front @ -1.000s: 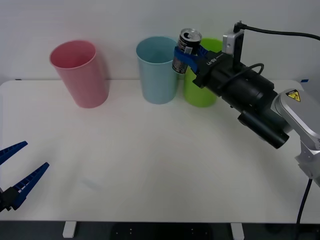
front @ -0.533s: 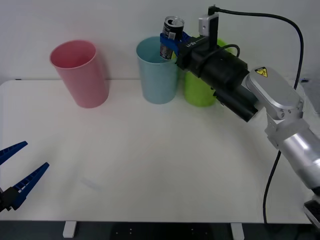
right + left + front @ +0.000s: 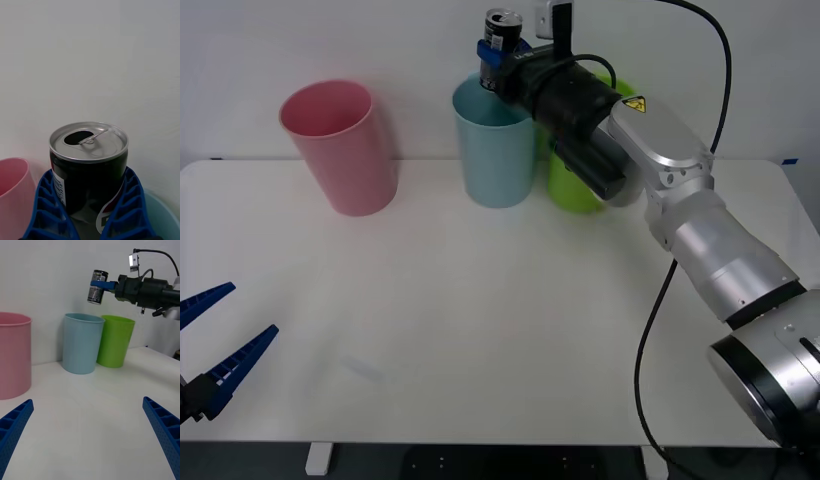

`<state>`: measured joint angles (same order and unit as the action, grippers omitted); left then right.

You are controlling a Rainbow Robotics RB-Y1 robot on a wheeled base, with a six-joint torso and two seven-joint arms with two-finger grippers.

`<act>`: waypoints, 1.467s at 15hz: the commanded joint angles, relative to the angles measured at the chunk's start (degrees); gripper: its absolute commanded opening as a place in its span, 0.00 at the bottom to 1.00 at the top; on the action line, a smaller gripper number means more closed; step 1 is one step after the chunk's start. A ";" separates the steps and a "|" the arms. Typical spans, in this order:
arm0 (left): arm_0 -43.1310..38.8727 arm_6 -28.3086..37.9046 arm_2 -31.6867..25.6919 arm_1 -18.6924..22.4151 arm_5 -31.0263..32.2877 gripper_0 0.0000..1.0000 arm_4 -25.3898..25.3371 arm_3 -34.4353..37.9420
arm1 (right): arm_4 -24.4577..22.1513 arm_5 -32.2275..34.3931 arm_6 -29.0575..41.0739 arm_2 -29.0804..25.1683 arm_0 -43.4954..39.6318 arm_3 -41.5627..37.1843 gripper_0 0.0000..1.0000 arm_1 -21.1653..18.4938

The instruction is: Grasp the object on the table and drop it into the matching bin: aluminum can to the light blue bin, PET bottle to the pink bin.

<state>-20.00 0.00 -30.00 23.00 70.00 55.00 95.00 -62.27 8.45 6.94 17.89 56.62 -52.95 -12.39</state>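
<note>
Aluminium gleamed at the top of the can [image 3: 502, 30], which we held clamped between the blue ribbed fingers [image 3: 48, 202] of our right gripper [image 3: 498, 52], high above the rim of the light blue bin [image 3: 496, 150]; the can stood upright, pull-tab end up, well clear of the table [image 3: 480, 330]. From the left wrist view the can [image 3: 97, 287] hung over the bin's [image 3: 82, 343] mouth, towards the edge nearest the lime green bin [image 3: 115, 340]; we judged the step in hand to be the release. To do it well we needed the can centred over the blue opening rather than over the gap between blue and green; a small shift toward the pink bin [image 3: 340, 145] side seemed wise, then a clean parting of the fingers so the can fell straight and did not clip the rim. Our left gripper [image 3: 215, 355] waited well above the near left corner of the table, fingers spread wide and holding nothing. White and flat, the tabletop carried the three bins in a row along its far edge; a plain pale wall [image 3: 330, 40] rose behind them.
</note>
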 commanded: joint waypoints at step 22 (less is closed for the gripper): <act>0.00 0.00 0.00 0.00 0.00 1.00 0.00 0.00 | -3.21 -5.55 -3.25 -1.37 3.06 4.52 1.00 3.86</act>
<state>-20.00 0.00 -30.00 23.00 70.00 55.00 95.00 -65.63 2.56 3.67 16.50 59.92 -48.13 -8.38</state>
